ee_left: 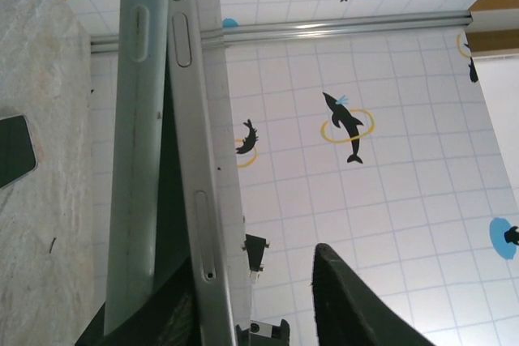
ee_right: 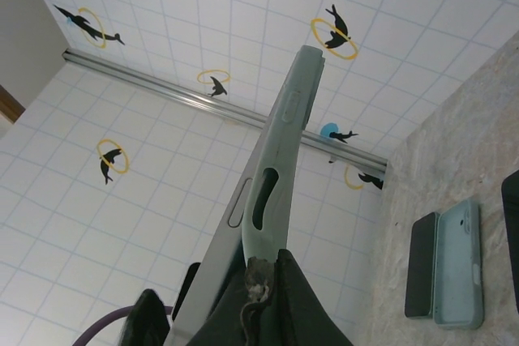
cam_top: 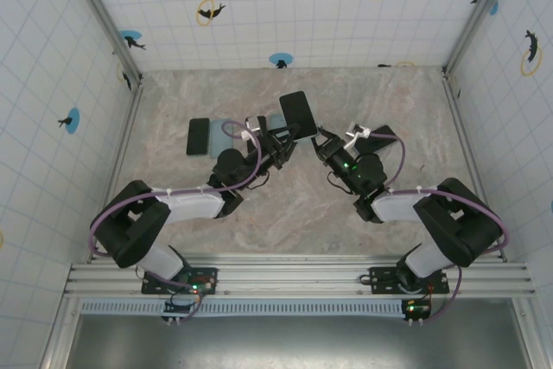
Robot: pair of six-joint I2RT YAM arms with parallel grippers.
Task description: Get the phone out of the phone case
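Note:
Both arms hold the phone (cam_top: 298,114) up over the middle of the table, its dark screen facing up. In the left wrist view its silver edge (ee_left: 191,168) stands parted from the pale green phone case (ee_left: 136,119). My left gripper (ee_left: 251,273) is open around the phone's end, and its right finger (ee_left: 357,305) stands clear of the metal edge. My right gripper (ee_right: 272,265) is shut on a corner of the phone case (ee_right: 280,168), with the phone's silver edge (ee_right: 231,228) peeled off beside it. From above, the left gripper (cam_top: 281,137) and right gripper (cam_top: 321,140) face each other.
A second black phone (cam_top: 198,136) and a pale blue case (cam_top: 223,137) lie flat on the marble table (cam_top: 294,213), left of the grippers. The same phone (ee_right: 420,265) and case (ee_right: 458,265) show from the right wrist. Tiled walls close in three sides.

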